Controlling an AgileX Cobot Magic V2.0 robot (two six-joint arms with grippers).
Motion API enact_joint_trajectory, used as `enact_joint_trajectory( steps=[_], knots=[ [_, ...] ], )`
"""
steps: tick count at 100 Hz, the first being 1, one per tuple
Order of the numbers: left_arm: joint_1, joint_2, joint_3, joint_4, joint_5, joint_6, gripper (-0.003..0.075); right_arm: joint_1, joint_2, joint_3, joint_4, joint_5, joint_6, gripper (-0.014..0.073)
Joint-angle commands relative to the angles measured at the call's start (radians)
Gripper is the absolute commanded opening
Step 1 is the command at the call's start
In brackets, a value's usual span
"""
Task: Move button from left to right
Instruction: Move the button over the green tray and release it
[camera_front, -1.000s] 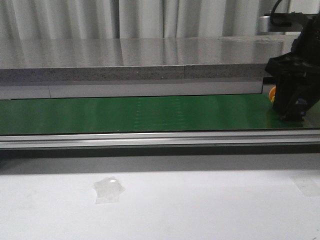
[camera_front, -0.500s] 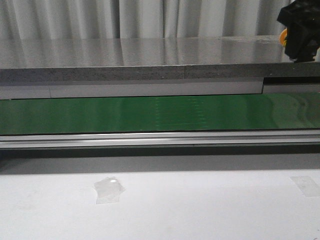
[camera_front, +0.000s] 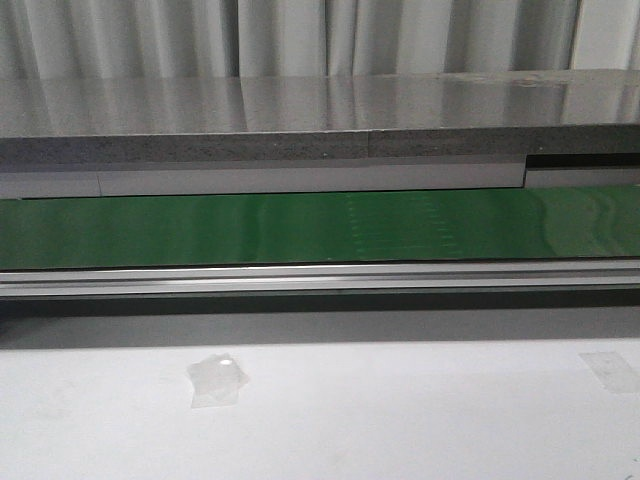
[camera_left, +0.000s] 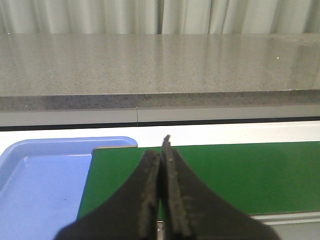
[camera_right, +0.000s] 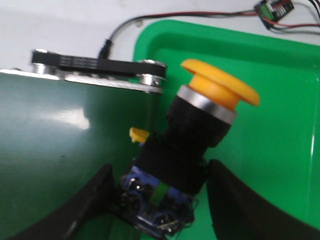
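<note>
The button has a round yellow head on a black body with a bluish base and a green mark. It shows only in the right wrist view. My right gripper is shut on its lower body and holds it tilted, above the edge where the dark green belt meets a bright green tray. My left gripper is shut and empty over the left end of the belt. Neither gripper shows in the front view.
A blue tray lies beside the belt's left end. A grey stone ledge runs behind the belt. A black roller bracket and cables sit at the belt's right end. A piece of clear tape lies on the white table.
My right gripper, holding the button, rose from the belt's right end and left the front view at the upper right. The belt's faint marks shifted to the right.
</note>
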Motion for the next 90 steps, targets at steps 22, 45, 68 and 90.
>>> enact_joint_trajectory(
  steps=[22, 45, 68, 90],
  knots=[
    [-0.005, 0.006, -0.029, -0.027, -0.056, -0.001, -0.0020, -0.103, 0.034, -0.034, 0.006, -0.080, -0.025, 0.0288],
    [-0.005, 0.006, -0.029, -0.027, -0.056, -0.001, -0.0020, -0.113, 0.128, -0.034, 0.007, -0.073, -0.026, 0.0288],
    [-0.005, 0.006, -0.029, -0.027, -0.056, -0.001, -0.0020, -0.114, 0.183, -0.035, -0.001, -0.067, -0.026, 0.0288],
    [-0.005, 0.006, -0.029, -0.027, -0.056, -0.001, -0.0020, -0.114, 0.209, -0.035, -0.007, -0.049, -0.026, 0.0288]
  ],
)
